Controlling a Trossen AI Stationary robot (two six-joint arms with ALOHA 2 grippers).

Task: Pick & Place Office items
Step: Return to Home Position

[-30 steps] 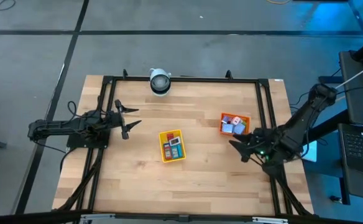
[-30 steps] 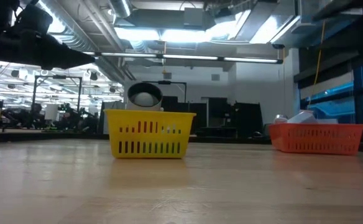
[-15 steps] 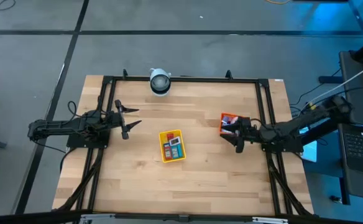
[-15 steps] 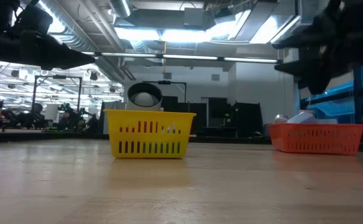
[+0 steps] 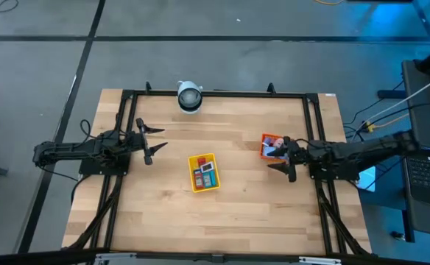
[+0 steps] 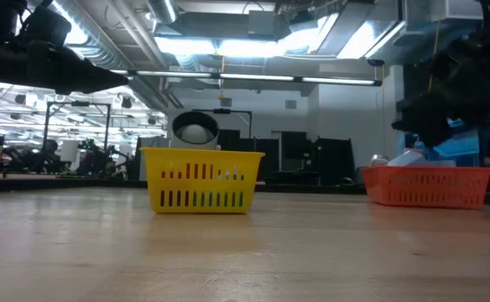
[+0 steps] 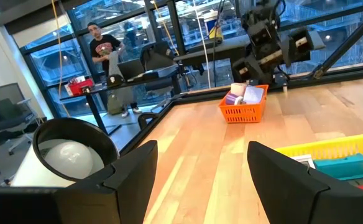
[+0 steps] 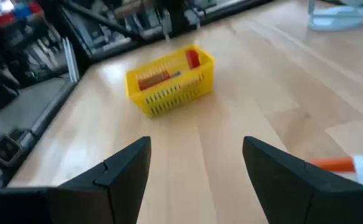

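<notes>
The office items, small flat blocks, lie in a slotted yellow basket at mid-desk and a slotted orange basket near the right edge. The right hand hangs just beside the orange basket, fingers spread, empty. The left hand waits near the left edge, released. Bare wooden planks of the desk lie open between the baskets.

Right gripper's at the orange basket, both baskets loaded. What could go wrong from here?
1. The open right gripper hangs over the orange basket's edge; a sideways swing could clip and shove it.
2. The office items in that basket pile above its rim, so a knock might spill some.
The left gripper waits open at the table's left.
</notes>
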